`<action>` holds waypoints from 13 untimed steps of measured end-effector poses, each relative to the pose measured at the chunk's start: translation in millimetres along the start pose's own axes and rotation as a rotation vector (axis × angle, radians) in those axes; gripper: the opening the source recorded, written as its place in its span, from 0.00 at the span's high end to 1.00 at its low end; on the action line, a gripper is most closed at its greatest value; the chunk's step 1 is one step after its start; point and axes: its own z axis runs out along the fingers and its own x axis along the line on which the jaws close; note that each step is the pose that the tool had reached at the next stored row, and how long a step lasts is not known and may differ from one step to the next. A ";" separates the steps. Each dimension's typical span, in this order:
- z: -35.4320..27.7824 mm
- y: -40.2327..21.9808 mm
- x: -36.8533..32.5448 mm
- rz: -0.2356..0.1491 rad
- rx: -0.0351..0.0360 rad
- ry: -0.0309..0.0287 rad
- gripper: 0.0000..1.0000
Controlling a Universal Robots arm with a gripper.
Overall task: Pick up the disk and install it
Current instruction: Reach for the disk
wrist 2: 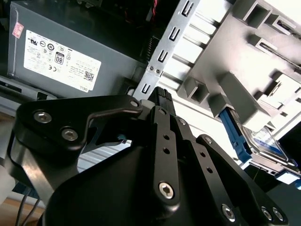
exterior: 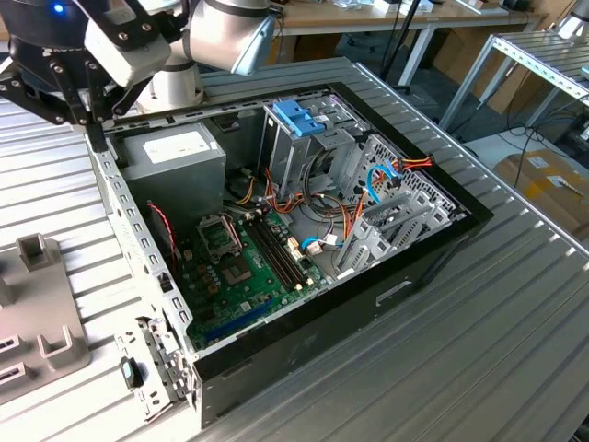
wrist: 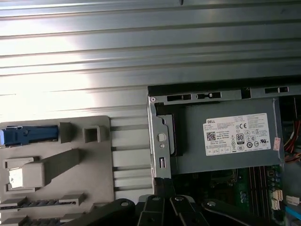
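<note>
The disk point(wrist 2: 266, 141), a grey drive with a pale label and a light-blue rail along its side, rests in a grey fixture point(wrist 2: 235, 70) beside the computer case. In the first wrist view its blue rail shows as the disk point(wrist: 28, 135) at the fixture's point(wrist: 61, 165) edge. My gripper point(exterior: 92, 133) hangs over the case's corner by the power supply point(exterior: 175, 152), apart from the disk. In the second wrist view the gripper point(wrist 2: 161, 94) has its fingers together, holding nothing. The gripper point(wrist: 164, 186) also juts into the first wrist view.
The open computer case point(exterior: 405, 276) lies on a ribbed metal table point(exterior: 497, 350), with the motherboard point(exterior: 239, 267), cables and a metal cage topped by a blue bracket point(exterior: 299, 115). The grey fixture point(exterior: 37, 313) sits at the exterior view's left.
</note>
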 end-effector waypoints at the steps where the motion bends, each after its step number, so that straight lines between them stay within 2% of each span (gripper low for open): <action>1: 0.0 0.1 0.9 0.000 0.0000 0.0000 0.89; 13: -0.1 0.0 2.2 0.000 0.0001 0.0000 0.89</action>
